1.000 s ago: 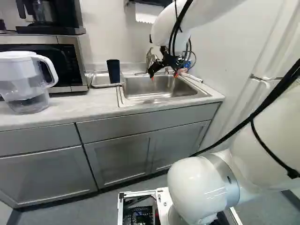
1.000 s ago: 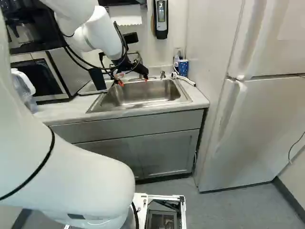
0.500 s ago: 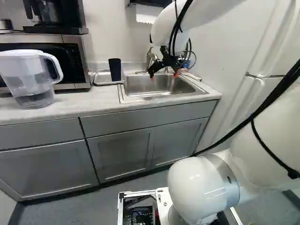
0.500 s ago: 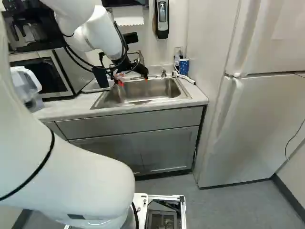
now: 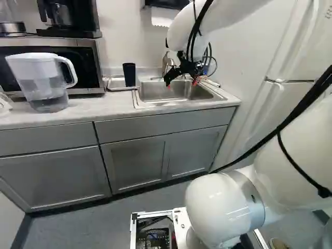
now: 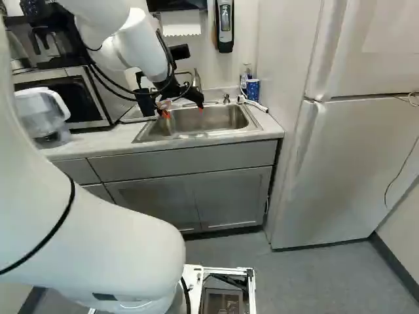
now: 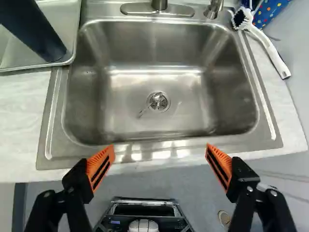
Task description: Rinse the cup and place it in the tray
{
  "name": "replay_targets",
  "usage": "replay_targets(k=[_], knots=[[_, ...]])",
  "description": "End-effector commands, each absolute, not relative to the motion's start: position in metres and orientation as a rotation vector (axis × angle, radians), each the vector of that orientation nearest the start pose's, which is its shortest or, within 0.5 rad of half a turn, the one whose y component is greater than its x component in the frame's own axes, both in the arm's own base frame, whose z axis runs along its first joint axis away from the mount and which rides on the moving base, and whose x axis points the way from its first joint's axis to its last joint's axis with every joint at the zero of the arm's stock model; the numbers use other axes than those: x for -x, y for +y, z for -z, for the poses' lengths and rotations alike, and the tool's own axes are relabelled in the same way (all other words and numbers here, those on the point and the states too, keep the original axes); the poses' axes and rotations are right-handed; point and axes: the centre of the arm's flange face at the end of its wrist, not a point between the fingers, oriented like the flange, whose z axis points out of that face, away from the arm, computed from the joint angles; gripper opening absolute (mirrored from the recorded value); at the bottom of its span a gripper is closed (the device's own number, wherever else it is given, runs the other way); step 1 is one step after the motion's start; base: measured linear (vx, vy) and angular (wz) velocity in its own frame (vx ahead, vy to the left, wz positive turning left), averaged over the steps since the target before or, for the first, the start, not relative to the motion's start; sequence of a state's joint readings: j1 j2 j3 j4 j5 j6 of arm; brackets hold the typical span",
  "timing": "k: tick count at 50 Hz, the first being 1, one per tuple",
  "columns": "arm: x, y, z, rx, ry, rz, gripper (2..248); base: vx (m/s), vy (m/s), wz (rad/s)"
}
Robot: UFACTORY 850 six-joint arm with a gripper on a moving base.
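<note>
Your claw (image 5: 181, 83) hangs over the sink (image 7: 140, 43), with its tips pointing down. In the wrist view, the claw (image 7: 160, 147) is wide open, with one finger on the left and one on the right. Their orange pads (image 7: 101, 165) are well apart and hold nothing. Between the tips you can see the near edge of the sink.

The dark cup (image 5: 129, 75) is to the left of the sink. It stands up in the tray (image 7: 34, 64), wide end on top, near the side that is next to the sink. Your claw is to its right and does not touch it.

The tap (image 7: 159, 5) is at the far side of the sink, with a small knob (image 7: 213, 8) just to its right. A white brush (image 7: 269, 50) lies on the right, beside the sink. Its dark hairs are by a blue cup (image 6: 253, 89) with spots, at the far right.

Look left for the water jug (image 5: 44, 80) on the counter (image 5: 88, 111). It is in front of the microwave (image 5: 87, 67), and a coffee maker (image 5: 80, 21) sits on top of that. On the right is the big white fridge (image 6: 353, 163).
</note>
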State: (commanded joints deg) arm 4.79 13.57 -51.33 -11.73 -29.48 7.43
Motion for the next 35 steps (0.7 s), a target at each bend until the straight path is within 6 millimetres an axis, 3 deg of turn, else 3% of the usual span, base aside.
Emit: replay_targets(k=[35], knots=[[-0.4098,0.0253,-0.6257,3.064,-0.154,0.997,247,-0.121,0.002,0.021]])
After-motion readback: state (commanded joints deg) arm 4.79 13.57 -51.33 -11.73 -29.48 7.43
